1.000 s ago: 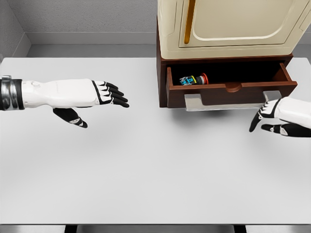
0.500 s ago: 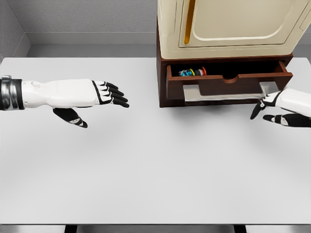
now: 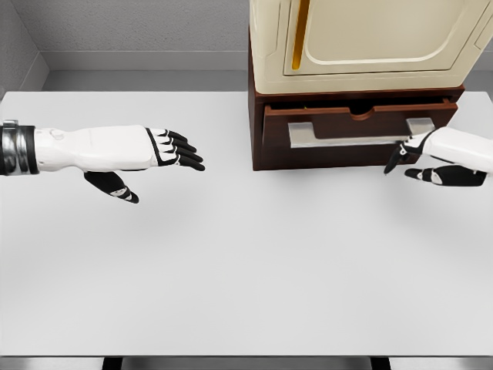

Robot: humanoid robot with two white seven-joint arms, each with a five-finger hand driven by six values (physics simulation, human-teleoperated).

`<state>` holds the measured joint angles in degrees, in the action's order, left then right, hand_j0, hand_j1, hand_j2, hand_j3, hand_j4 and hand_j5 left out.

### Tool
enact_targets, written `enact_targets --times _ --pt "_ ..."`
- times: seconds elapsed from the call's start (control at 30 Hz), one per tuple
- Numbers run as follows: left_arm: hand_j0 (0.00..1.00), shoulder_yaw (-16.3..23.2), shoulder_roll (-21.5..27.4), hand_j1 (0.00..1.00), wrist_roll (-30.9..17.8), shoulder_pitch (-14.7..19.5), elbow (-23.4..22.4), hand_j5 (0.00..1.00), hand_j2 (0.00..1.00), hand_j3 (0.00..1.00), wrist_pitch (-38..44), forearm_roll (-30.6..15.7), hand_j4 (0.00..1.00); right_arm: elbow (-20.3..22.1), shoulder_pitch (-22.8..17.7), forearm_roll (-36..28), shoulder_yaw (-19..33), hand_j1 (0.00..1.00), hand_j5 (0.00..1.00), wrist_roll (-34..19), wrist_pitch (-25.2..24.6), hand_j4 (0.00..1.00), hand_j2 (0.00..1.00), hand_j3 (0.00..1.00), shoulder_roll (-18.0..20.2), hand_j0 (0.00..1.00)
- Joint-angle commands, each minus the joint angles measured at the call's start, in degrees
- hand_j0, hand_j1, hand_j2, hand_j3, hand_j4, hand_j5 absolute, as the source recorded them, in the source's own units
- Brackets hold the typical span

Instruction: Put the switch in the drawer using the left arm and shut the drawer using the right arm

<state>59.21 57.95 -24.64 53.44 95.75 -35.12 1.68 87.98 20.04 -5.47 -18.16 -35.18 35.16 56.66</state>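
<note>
The drawer (image 3: 354, 131) sits almost flush in the brown cabinet (image 3: 256, 146) at the surface's (image 3: 231, 270) far edge, right of middle; only a thin dark slit shows along its top, so it looks nearly shut; the switch cannot be seen and, by my judgement, lies inside it; the drawer's long axis runs left to right, parallel to the far edge, with a pale handle bar (image 3: 350, 132) across its front; the right hand (image 3: 435, 158) hovers just in front of the drawer's right end, fingers loosely spread and holding nothing, black tips near the handle's right end, contact unclear; the drawer lies straight beyond those fingers, toward the far edge, so any remaining push goes that way; the left hand (image 3: 142, 154) hangs over the surface's left side, well apart, fingers relaxed and empty; the right is far nearer.
</note>
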Motion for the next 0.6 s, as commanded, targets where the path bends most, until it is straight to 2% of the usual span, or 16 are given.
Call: enact_targets --times 0.0,0.03,0.13,0.33,0.37,0.43,0.47,0.5,0.53,0.57 --pt "1.0 -0.1 0.1 1.0 0.0 0.0 0.1 1.0 1.0 1.0 0.1 -0.4 1.0 -1.2 0.1 0.2 -0.7 0.52 0.52 0.2 -0.2 0.52 0.52 0.52 -0.8 0.52" --pt "1.0 -0.1 0.0 1.0 0.0 0.0 0.0 1.0 1.0 1.0 0.1 -0.4 1.0 -1.8 0.5 0.4 -0.7 0.52 0.52 0.2 -0.2 0.52 0.52 0.52 -0.9 0.52" --pt "1.0 -0.1 0.0 1.0 0.0 0.0 0.1 1.0 1.0 1.0 0.1 -0.4 1.0 -5.4 5.0 1.0 -5.5 0.52 0.52 0.2 -0.2 0.52 0.52 0.52 -2.6 0.52" --pt "1.0 -0.1 0.1 1.0 0.0 0.0 0.1 1.0 1.0 1.0 0.1 -0.4 1.0 -5.4 5.0 2.0 -6.5 0.52 0.52 0.2 -0.2 0.52 0.52 0.52 -2.6 0.52" --pt "1.0 -0.1 0.1 1.0 0.0 0.0 0.1 1.0 1.0 1.0 0.1 -0.4 1.0 -3.9 4.6 2.0 -6.5 0.52 0.52 0.2 -0.2 0.52 0.52 0.52 -2.3 0.52" --pt "1.0 -0.1 0.1 1.0 0.0 0.0 0.1 1.0 1.0 1.0 0.1 -0.4 1.0 5.9 1.8 2.4 -6.3 0.53 0.53 0.2 -0.2 0.53 0.53 0.53 -0.4 0.53" --pt "1.0 -0.1 0.1 1.0 0.0 0.0 0.1 1.0 1.0 1.0 0.1 -0.4 1.0 12.2 -0.3 2.9 -6.1 0.61 0.61 0.2 -0.2 0.61 0.61 0.61 2.0 0.61" --pt "1.0 -0.1 0.1 1.0 0.0 0.0 0.1 1.0 1.0 1.0 0.1 -0.4 1.0 12.8 -1.3 2.9 -6.0 0.92 0.92 0.2 -0.2 0.92 0.92 0.92 1.8 0.92" --pt "1.0 -0.1 0.0 1.0 0.0 0.0 0.1 1.0 1.0 1.0 0.1 -0.4 1.0 12.8 -1.4 2.8 -6.1 1.0 1.0 0.2 -0.2 1.0 1.0 1.0 1.7 1.0" --pt "1.0 0.0 0.1 1.0 0.0 -0.2 0.0 1.0 1.0 1.0 0.1 -0.4 1.0 12.8 -1.5 2.8 -6.1 1.0 1.0 0.2 -0.2 1.0 1.0 1.0 1.7 1.0"
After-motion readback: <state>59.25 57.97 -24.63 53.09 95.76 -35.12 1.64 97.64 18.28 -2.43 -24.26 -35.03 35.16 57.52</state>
